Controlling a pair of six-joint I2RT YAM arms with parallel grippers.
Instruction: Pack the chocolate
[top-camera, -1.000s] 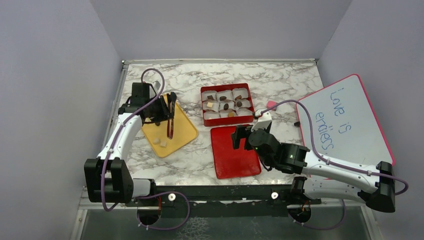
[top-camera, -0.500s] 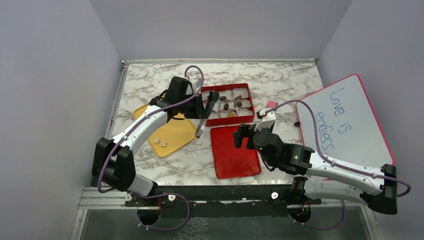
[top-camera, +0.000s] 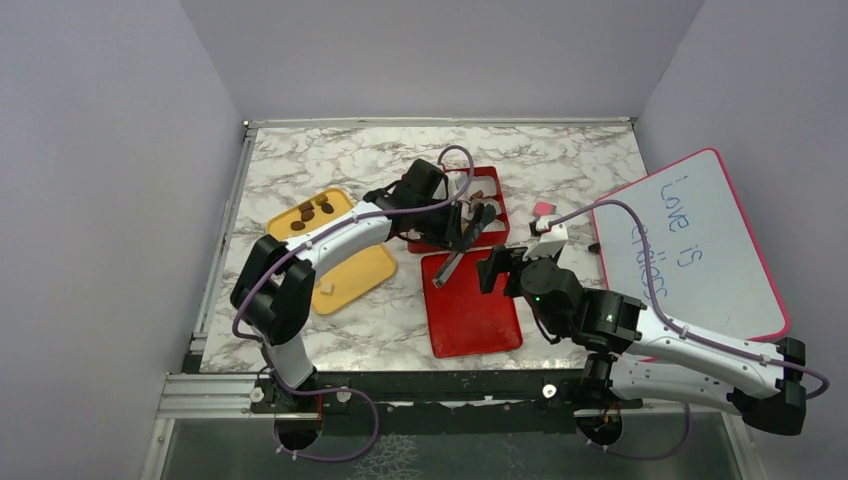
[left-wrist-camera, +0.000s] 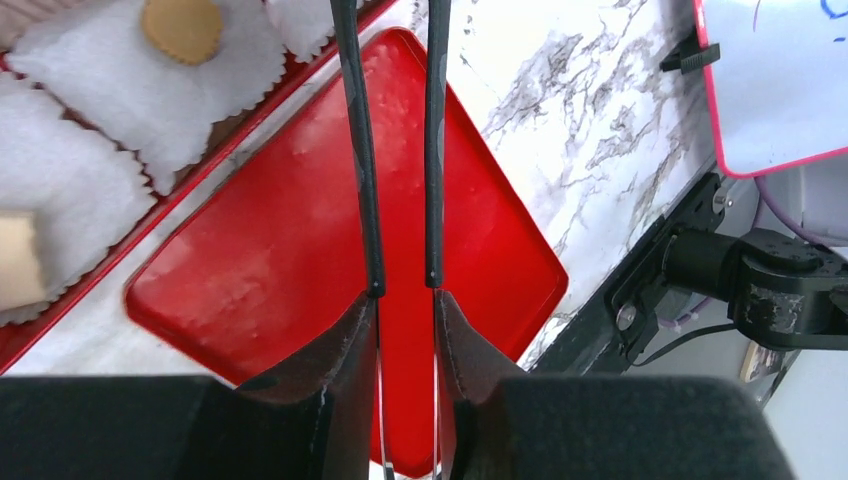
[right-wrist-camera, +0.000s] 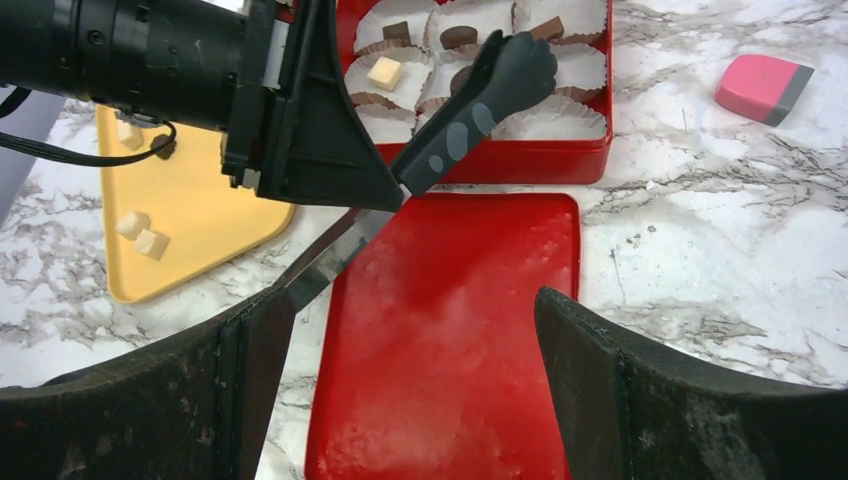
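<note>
My left gripper (top-camera: 455, 222) (left-wrist-camera: 405, 300) is shut on a pair of black-handled tongs (top-camera: 468, 232) (right-wrist-camera: 470, 115) (left-wrist-camera: 352, 150). Their black ends reach over the red box (top-camera: 495, 185) (right-wrist-camera: 500, 160); I cannot tell whether they hold anything. White paper cups in the box hold chocolate: a cream cube (right-wrist-camera: 386, 72), a dark round (right-wrist-camera: 460, 37), a tan round (left-wrist-camera: 181, 25). More chocolate lies on the yellow tray (top-camera: 360, 270): dark rounds (top-camera: 310, 212) and cream cubes (right-wrist-camera: 140, 232). My right gripper (top-camera: 500, 268) (right-wrist-camera: 410, 300) hangs open and empty over the red lid (top-camera: 470, 310) (right-wrist-camera: 450, 340).
A pink eraser (top-camera: 543, 209) (right-wrist-camera: 765, 85) lies right of the box. A pink-framed whiteboard (top-camera: 690, 240) (left-wrist-camera: 770, 80) covers the table's right side. The left forearm stretches across the yellow tray toward the box.
The left arm has swung right with the tongs, from over the yellow tray to over the red box. The right gripper has shifted slightly right, still open.
</note>
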